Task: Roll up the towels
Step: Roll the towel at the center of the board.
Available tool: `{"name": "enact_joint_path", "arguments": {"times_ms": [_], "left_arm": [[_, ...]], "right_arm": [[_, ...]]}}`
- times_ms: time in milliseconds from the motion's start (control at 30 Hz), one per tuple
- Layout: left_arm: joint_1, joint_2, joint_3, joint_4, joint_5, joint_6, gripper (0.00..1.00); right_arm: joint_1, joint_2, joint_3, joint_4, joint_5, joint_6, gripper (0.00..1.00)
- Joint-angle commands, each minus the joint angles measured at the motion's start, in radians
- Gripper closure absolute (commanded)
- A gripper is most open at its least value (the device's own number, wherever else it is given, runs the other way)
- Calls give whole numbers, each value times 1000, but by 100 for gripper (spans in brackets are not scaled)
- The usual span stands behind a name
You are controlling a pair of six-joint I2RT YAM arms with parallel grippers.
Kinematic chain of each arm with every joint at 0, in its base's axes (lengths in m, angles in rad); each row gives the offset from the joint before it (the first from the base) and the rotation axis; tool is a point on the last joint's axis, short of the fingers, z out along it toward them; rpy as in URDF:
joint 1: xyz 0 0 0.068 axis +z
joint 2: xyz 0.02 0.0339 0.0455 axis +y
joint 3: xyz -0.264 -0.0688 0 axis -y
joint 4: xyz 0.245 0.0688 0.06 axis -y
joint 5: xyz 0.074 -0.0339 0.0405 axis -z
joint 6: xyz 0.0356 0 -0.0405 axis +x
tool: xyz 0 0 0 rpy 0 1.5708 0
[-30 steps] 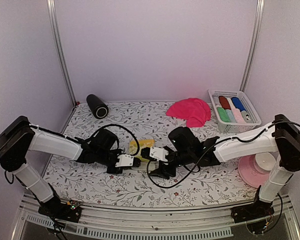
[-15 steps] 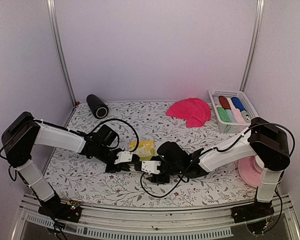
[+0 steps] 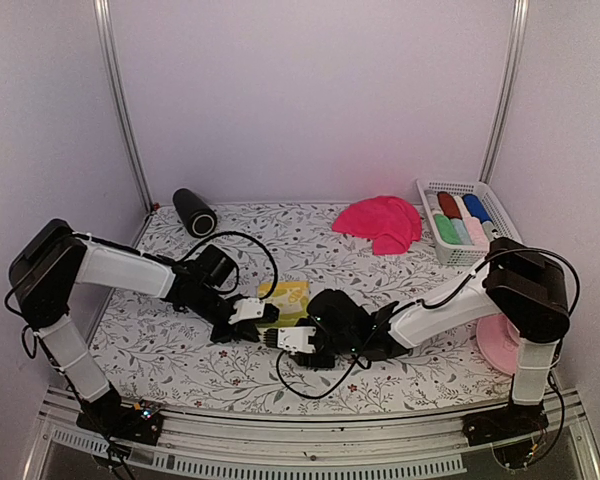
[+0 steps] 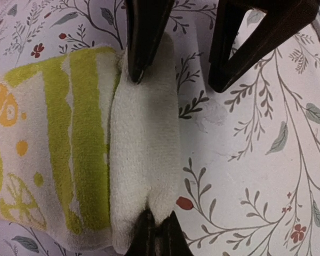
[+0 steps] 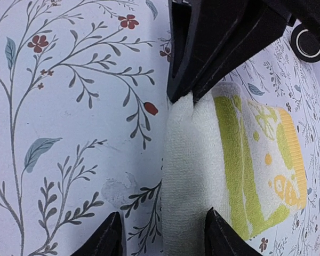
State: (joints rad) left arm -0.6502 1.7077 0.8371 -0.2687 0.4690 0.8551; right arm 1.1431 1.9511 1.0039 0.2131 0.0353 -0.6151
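1. Top view: both arms meet at the near edge of a yellow towel [image 3: 285,296] lying mid-table [image 3: 180,350].
2. Left wrist view: the left gripper [image 4: 178,80] is closed, its fingers pinching the towel's folded pale hem.
3. Right wrist view: the right gripper [image 5: 189,93] is half open, closing on the same hem's other end.

The first turn of the roll seems begun; next, both ends probably need turning together.

A yellow towel [image 3: 285,297] with green stripes and a lemon print lay flat at the middle of the counter, its pale near edge [image 4: 144,160] folded over into a low first turn of a roll. A hot pink towel [image 3: 382,222] sat crumpled in a heap toward the back right. Just beside it, rolled towels [image 3: 463,222] in red, blue, green and pale shades lay side by side in a white basket.
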Motion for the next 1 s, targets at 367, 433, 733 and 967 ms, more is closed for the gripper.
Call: {"name": "enact_joint_path", "arguments": {"times_ms": [367,433,733,967], "left_arm": [[21,10,13,-90,29,25,100],[28,-3,12,-88,31,27,100],[60,-162,-105,94,22,0,58],[95,-330,-333,375,-23,41,49]], "right_arm": [[7,91,102,-108,101,27,89],[6,91,109,-133,83,36,91],[-17,84,149,-219,-76,97,94],[-76,96,242,-352,-277,163,94]]}}
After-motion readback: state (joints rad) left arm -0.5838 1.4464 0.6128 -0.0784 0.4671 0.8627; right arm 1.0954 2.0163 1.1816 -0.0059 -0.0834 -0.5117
